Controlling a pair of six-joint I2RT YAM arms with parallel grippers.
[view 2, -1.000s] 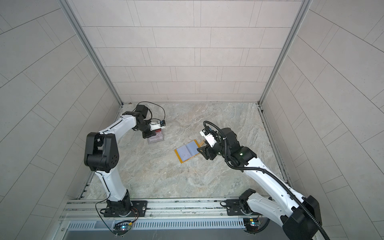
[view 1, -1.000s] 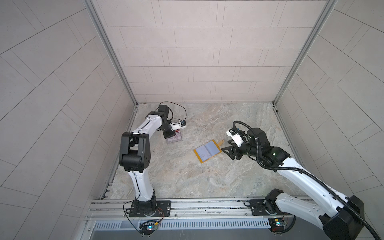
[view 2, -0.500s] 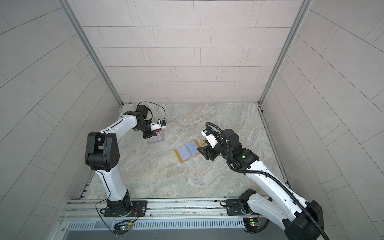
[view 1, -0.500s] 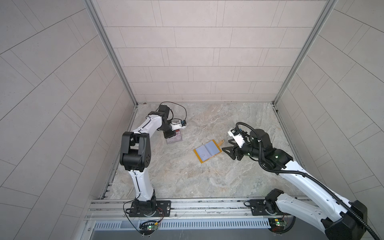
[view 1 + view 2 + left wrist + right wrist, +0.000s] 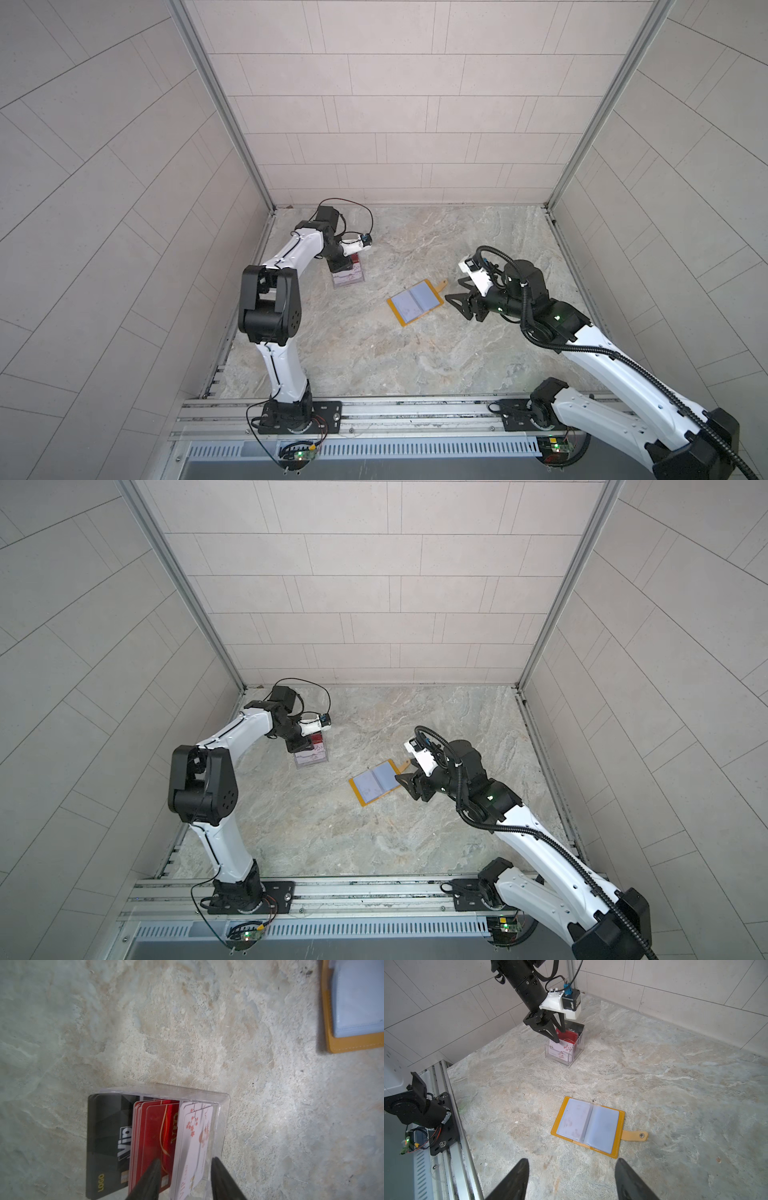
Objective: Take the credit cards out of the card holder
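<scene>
Card holder (image 5: 602,1126): open flat on table (image 5: 675,1084), just ahead of right gripper (image 5: 572,1160), spine roughly along its reach. White credit card (image 5: 574,1120) inside. Right jaws apart, empty; right arm nearer. Left gripper (image 5: 185,1160): jaws apart over clear stand (image 5: 225,1103), well apart from holder.

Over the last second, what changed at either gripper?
The left gripper opened over the clear stand, apparently letting go of the front white card, which now stands between the jaws. Otherwise it barely shifted. The right gripper stayed open, hovering beside the card holder, which lies open and unmoved.
</scene>
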